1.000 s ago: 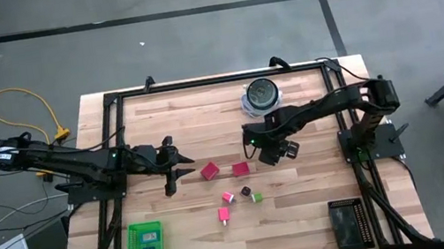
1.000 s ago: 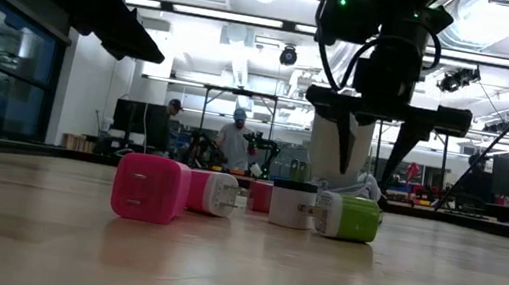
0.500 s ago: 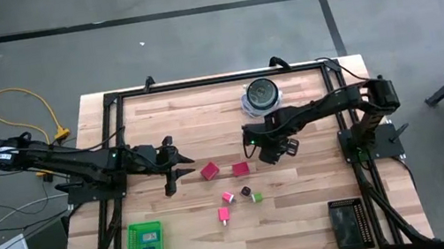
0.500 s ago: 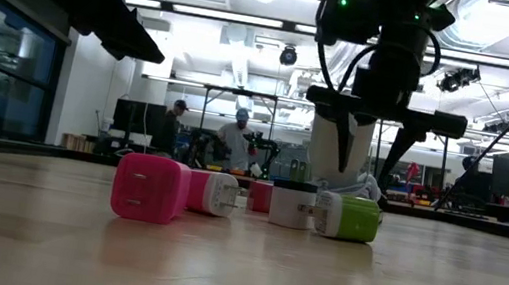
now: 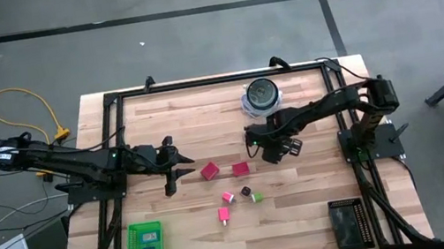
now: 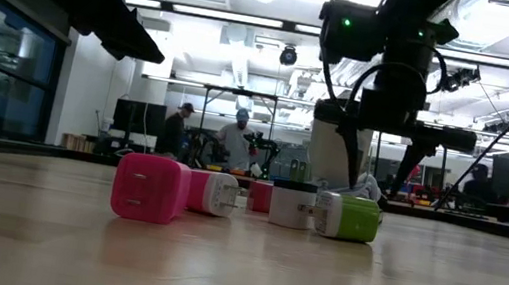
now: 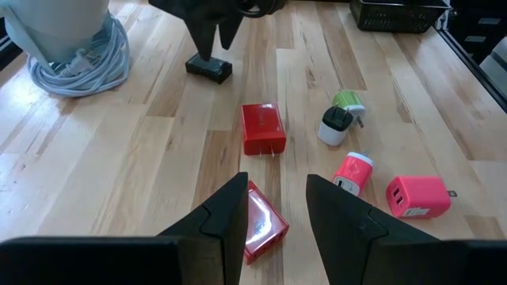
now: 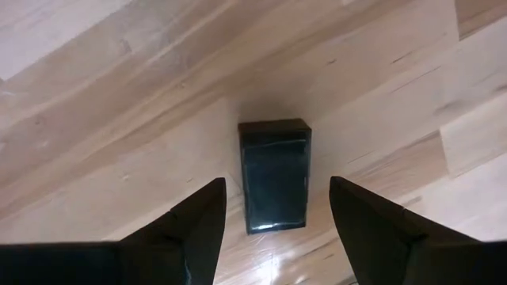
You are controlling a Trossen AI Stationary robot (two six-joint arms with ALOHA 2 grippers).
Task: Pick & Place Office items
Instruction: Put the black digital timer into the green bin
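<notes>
High view: the right gripper [image 5: 277, 150] hangs beside the red block [image 5: 241, 169]; the left gripper [image 5: 177, 168] waits, fingers apart, beside another red block [image 5: 209, 171].

Low view: the right gripper [image 6: 377, 171] stands spread behind the green plug [image 6: 349, 217].

Right wrist view: the black rectangle [image 8: 274, 175] lies between the parted fingers [image 8: 198, 218] (untouched).

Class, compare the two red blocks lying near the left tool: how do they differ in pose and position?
The nearer red block lies skewed, beyond and below the left tool fingers; the farther red block lies squarer to the boards, clear of them, with prongs showing. Both are red, boxy and flat on the table.
</notes>
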